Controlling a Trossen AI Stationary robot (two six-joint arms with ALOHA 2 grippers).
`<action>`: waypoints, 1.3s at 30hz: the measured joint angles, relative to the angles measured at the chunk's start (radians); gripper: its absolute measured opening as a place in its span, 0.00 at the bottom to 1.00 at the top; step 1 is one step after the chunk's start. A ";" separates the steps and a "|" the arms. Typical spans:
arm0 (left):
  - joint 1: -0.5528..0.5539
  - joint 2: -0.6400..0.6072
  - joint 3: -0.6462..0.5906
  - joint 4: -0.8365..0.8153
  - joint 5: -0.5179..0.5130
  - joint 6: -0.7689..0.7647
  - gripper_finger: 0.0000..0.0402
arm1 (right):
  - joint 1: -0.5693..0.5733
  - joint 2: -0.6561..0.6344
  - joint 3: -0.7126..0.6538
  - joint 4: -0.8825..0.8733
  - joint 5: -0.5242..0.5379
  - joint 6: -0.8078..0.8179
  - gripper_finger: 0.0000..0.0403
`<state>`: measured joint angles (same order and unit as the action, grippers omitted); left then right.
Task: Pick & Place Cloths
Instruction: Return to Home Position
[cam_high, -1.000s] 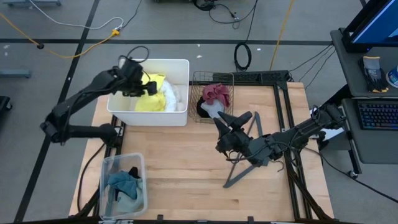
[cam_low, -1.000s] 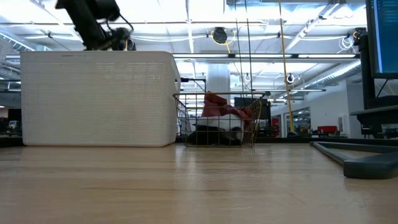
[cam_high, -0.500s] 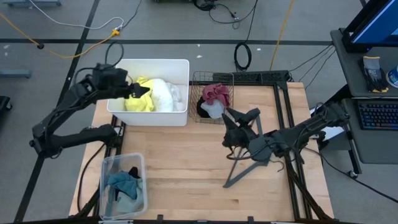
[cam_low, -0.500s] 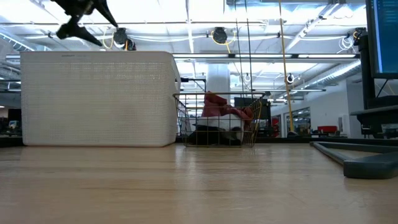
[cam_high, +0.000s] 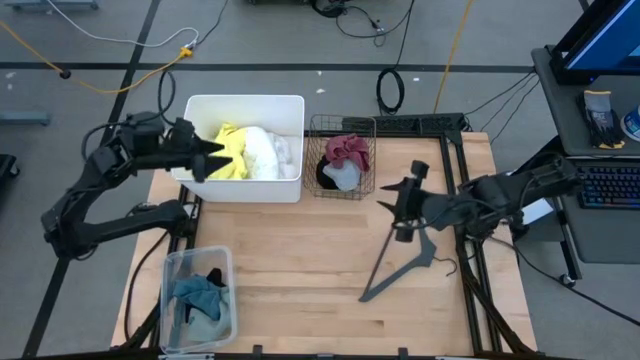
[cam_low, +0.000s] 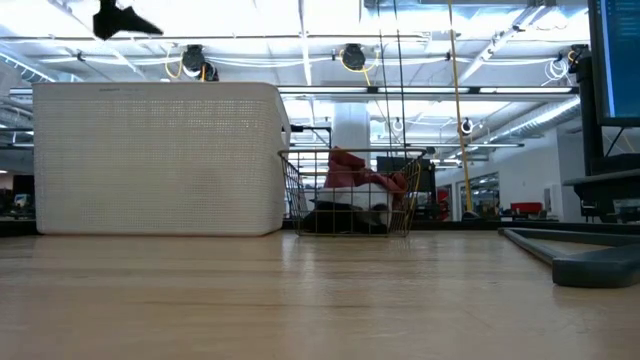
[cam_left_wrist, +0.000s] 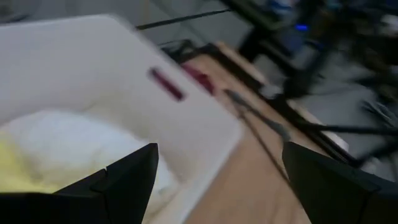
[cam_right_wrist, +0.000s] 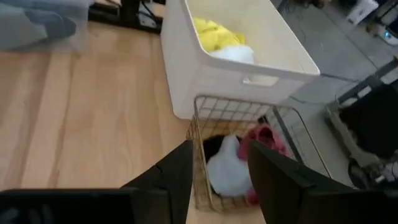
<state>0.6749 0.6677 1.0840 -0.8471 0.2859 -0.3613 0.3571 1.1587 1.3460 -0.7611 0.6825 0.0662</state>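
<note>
My left gripper (cam_high: 207, 157) is open and empty above the left wall of the white bin (cam_high: 196, 175); it also shows in the low view (cam_low: 125, 18). A yellow cloth (cam_high: 228, 155) and a white cloth (cam_high: 268, 152) lie in the bin. My right gripper (cam_high: 405, 200) is open and empty above the table, right of the wire basket (cam_high: 342, 125). The basket holds a maroon cloth (cam_high: 348, 150), a light cloth (cam_high: 343, 178) and a black one (cam_right_wrist: 214, 144). A clear tub (cam_high: 172, 270) at the near left holds a blue-teal cloth (cam_high: 198, 293).
A dark grey hanger (cam_high: 400, 265) lies on the table under and near my right gripper. The bin and basket stand side by side at the far edge. Bare wood lies between the tub and the hanger. Black rails run along the table's right side (cam_high: 462, 200).
My left gripper has drawn back from over the yellow cloth toward the table's left edge and stands over the bin's left wall; the yellow cloth has settled lower in the bin. My right gripper has gone from the basket's near side toward the table's right edge.
</note>
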 joint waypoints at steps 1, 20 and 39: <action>-0.011 -0.007 0.000 0.013 0.030 0.025 0.86 | -0.004 -0.011 0.000 -0.024 -0.006 0.010 0.35; -0.460 0.013 0.000 0.270 -0.047 0.085 0.86 | -0.009 -0.146 0.000 -0.094 -0.004 -0.065 0.35; -0.910 -0.010 -0.161 0.512 -0.317 0.188 0.86 | -0.009 -0.322 -0.185 -0.079 -0.021 0.157 0.35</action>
<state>-0.2350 0.6580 0.9228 -0.3350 -0.0316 -0.1736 0.3485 0.8370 1.1614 -0.8399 0.6612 0.2235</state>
